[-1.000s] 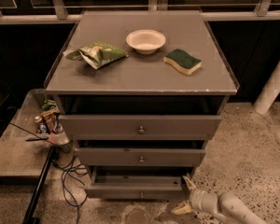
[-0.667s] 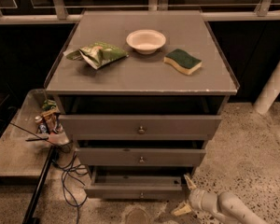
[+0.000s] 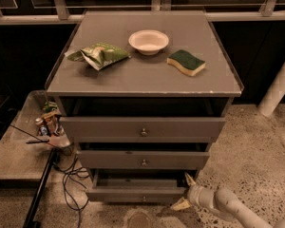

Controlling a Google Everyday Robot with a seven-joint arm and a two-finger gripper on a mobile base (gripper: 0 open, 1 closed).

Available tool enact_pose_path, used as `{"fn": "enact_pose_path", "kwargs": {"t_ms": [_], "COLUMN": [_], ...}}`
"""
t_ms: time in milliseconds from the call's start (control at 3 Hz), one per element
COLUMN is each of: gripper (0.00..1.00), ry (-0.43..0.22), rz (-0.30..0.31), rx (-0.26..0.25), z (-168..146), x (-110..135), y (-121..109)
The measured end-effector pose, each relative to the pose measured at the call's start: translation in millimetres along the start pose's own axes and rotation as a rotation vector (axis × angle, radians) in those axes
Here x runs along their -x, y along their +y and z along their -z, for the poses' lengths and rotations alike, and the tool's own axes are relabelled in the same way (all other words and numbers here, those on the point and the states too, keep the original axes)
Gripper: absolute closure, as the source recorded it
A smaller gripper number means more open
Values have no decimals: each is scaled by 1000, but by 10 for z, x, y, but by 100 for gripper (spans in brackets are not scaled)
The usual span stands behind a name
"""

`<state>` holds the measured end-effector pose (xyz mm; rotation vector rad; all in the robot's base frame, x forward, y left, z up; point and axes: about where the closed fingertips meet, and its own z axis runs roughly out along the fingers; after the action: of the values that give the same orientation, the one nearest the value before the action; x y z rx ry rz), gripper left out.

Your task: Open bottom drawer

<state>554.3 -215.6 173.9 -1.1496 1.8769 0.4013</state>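
My gripper (image 3: 182, 192) sits low at the right end of the bottom drawer (image 3: 128, 194), its two pale fingers (image 3: 188, 178) spread apart, one above and one below that corner of the front; I cannot tell whether either one touches it. The drawer is the lowest of three in the grey cabinet (image 3: 142, 82), just above the speckled floor (image 3: 256, 146), and it already stands out a little, with a strip of its grey inside showing behind the front. I judge it a stiff, rigid box that runs straight out, light if it is empty, and not at all fragile. The flat front looks smooth and gives little to grip. The small round knob (image 3: 143, 198) at its middle is the proper hold, but it is tiny and likely slippery, and a pull there would keep the drawer square. Pulling from the right end, where I am, risks skewing it so that it binds
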Motion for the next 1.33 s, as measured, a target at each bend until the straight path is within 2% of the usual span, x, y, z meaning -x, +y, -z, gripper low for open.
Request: {"fn": "enact_pose_path", "kwargs": {"t_ms": [333, 667, 1000, 1333], "gripper": [0, 0, 0, 0], "ry": [1, -19, -59, -74], "rz": [1, 12, 68, 106], "rx": [-2, 31, 112, 147], "z": [-4, -49, -29, 103], "x": [0, 32, 129, 145], "y": [-13, 63, 266, 431]}}
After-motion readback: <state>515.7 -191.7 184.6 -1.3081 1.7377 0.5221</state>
